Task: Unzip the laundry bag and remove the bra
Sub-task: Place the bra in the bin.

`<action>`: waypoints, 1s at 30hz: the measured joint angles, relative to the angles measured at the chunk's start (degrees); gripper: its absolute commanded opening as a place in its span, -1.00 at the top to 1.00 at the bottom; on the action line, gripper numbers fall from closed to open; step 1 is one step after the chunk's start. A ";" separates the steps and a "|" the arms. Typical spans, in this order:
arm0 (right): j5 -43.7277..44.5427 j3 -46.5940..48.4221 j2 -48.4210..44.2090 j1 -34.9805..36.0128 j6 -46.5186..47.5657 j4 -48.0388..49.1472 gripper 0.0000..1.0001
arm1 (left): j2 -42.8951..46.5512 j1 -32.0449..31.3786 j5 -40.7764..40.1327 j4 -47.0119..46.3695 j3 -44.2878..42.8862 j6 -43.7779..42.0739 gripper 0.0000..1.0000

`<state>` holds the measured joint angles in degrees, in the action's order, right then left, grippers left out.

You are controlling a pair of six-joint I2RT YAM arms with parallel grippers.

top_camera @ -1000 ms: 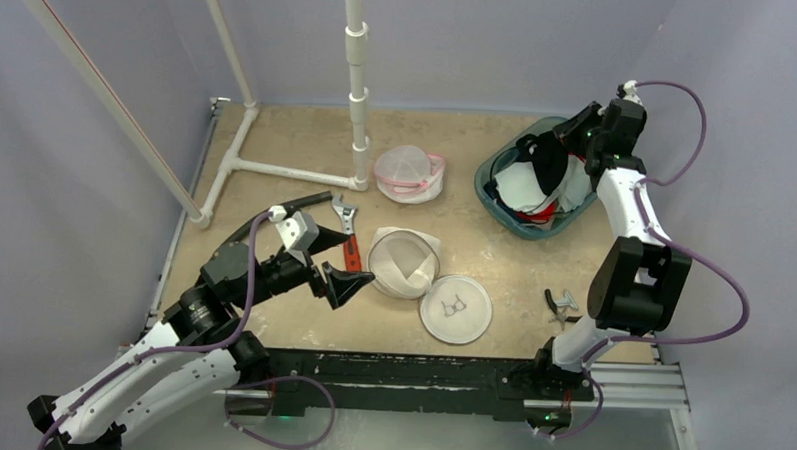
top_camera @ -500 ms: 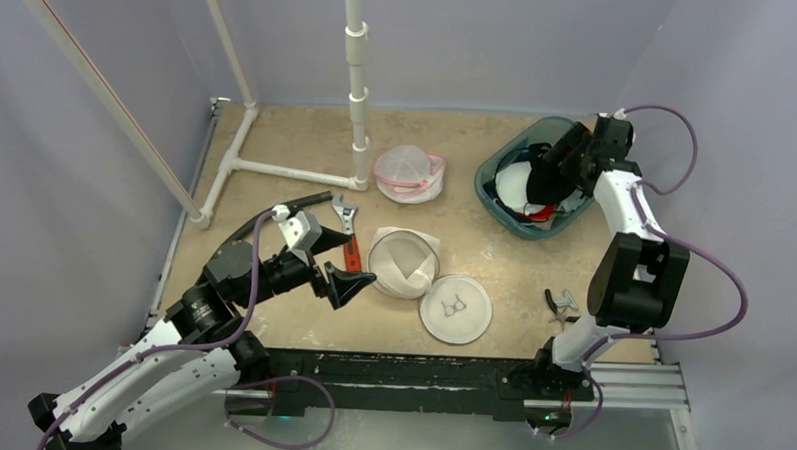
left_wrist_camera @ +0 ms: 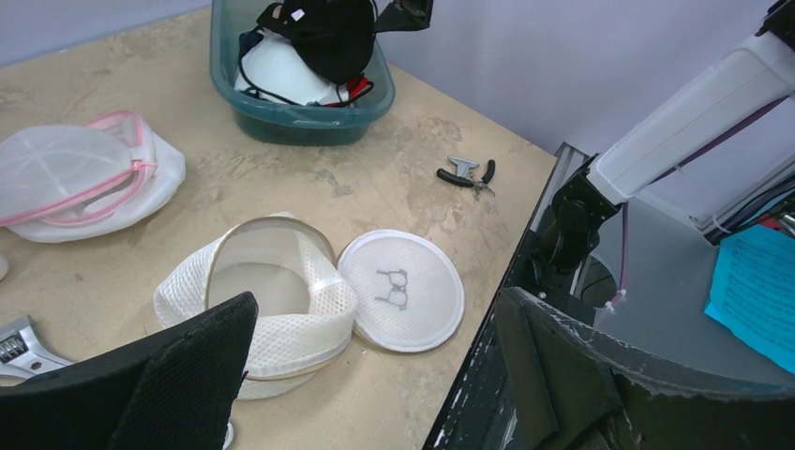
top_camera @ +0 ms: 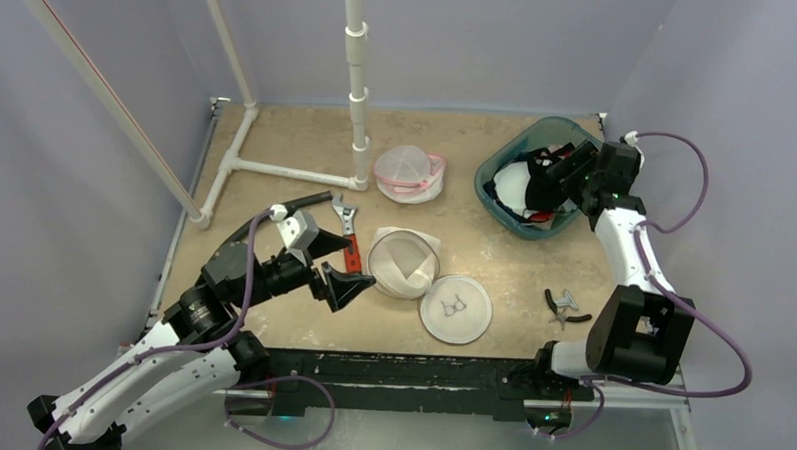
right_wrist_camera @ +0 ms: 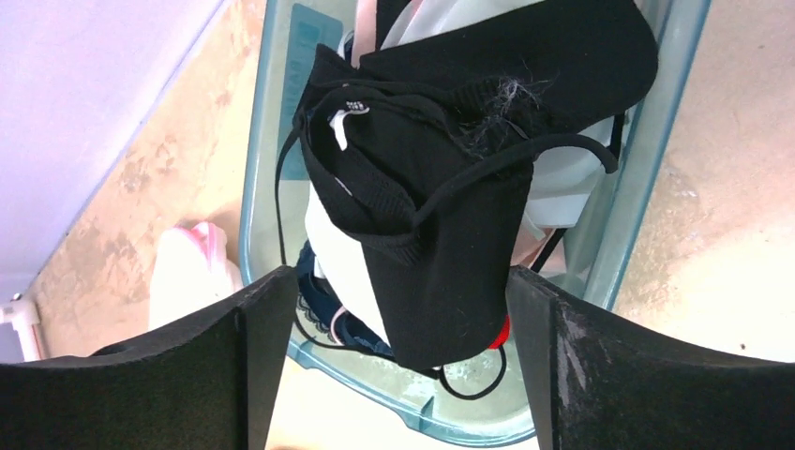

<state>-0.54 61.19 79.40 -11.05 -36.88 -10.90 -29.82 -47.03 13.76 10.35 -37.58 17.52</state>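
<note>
The white mesh laundry bag lies unzipped at the table's centre, its round lid flat beside it. The black bra rests on top of the clothes in the teal bin. My right gripper hovers over the bin's right side, open, with its fingers wide on either side of the bra and not pressing it. My left gripper stands open just left of the bag, holding nothing.
A second mesh bag with pink trim lies behind the open one. A red-handled wrench sits by my left gripper, and pliers lie at the front right. A white pipe stand rises at the back.
My right gripper opened and let go of the black bra, which dropped onto the pile in the bin. The right arm then moved toward the front of the table. The left arm stayed put.
</note>
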 measured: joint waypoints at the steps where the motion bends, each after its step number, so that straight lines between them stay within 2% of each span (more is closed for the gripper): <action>1: -0.63 -0.92 -0.15 0.00 -0.04 1.40 -0.60 | 0.17 0.00 0.04 0.00 0.00 0.13 -0.93; 4: -2.36 -2.75 0.07 0.00 -0.04 3.10 -0.40 | 0.68 0.00 0.17 -0.17 0.46 0.85 -0.93; 8: -4.17 -3.02 1.86 0.00 0.13 4.92 0.16 | 0.59 0.00 0.24 -0.13 1.14 1.44 -0.93; 12: -5.40 -3.48 1.99 0.00 0.22 6.21 0.56 | -0.02 0.00 0.26 -0.20 1.18 1.68 -0.93; 15: -5.75 -3.30 2.03 0.00 0.44 7.04 0.97 | -0.68 0.00 0.33 -0.35 1.18 2.03 -0.93; 30: -17.14 3.45 5.09 -0.15 -0.85 13.51 1.00 | -2.84 0.00 0.46 -1.42 1.46 3.08 -0.93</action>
<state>-17.67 64.64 84.49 -11.20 -37.74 2.61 -32.67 -47.03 14.22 8.93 -36.12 20.60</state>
